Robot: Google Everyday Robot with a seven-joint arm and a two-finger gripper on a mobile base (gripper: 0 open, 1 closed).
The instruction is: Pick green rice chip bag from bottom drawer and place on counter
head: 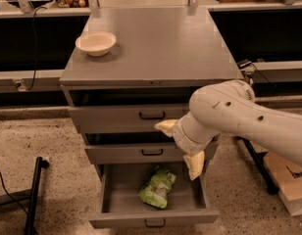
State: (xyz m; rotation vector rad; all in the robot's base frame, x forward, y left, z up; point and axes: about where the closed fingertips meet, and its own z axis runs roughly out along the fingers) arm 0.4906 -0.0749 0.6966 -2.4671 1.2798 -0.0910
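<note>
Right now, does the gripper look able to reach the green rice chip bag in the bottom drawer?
Probably yes. The bottom drawer stands open, the green rice chip bag lies uncovered in it, and the gripper, open, hangs just above and right of the bag. Nothing lies between them.

The cabinet sits mid-frame for me, with its counter point(161, 43) filling the upper centre and a bowl point(96, 42) on the counter's far left part. The bottom drawer point(153, 219) is pulled out at the lower edge of the frame. The green rice chip bag point(157, 187) lies in it, a little right of its middle. My gripper point(183, 148) hangs in front of the middle drawer point(141, 153), above the bag and to its right. The arm point(259, 126) enters from the right edge.
</note>
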